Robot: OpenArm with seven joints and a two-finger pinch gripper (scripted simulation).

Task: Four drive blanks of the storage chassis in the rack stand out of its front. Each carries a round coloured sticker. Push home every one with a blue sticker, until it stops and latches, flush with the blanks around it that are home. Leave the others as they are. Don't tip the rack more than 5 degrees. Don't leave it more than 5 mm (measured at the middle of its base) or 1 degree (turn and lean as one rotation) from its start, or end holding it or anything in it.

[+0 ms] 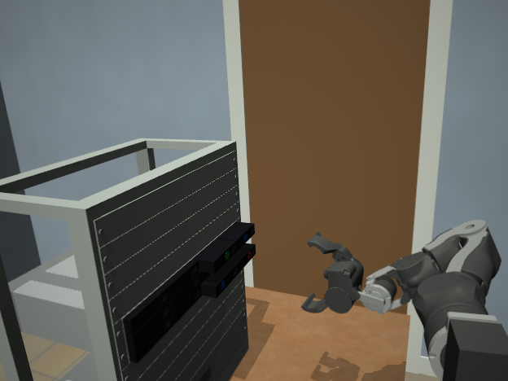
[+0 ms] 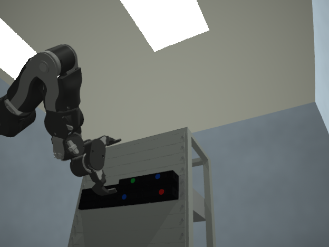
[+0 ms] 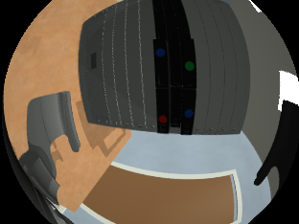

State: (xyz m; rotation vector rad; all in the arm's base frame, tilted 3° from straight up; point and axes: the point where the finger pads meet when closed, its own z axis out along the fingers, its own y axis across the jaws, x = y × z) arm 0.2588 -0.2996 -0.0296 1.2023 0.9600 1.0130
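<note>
The rack (image 1: pixel 135 262) holds a dark storage chassis with four drive blanks standing out of its front. In the top view they carry a blue sticker (image 1: pixel 245 236) top right, a green sticker (image 1: pixel 226 254) top left, a red sticker (image 1: pixel 249 254) lower right and a blue sticker (image 1: pixel 222 283) lower left. The same stickers show in the exterior view: blue (image 2: pixel 157 176), green (image 2: pixel 132 180), red (image 2: pixel 161 191), blue (image 2: pixel 123 196). My gripper (image 1: pixel 313 273) is open and empty, well clear of the rack front, facing it. It also shows in the exterior view (image 2: pixel 113 164).
A brown door (image 1: pixel 332 143) in a pale frame stands behind the gripper. The rack's other front panels are flush. The wrist view shows the rack front (image 3: pixel 163 65) and the wooden floor (image 3: pixel 45 72).
</note>
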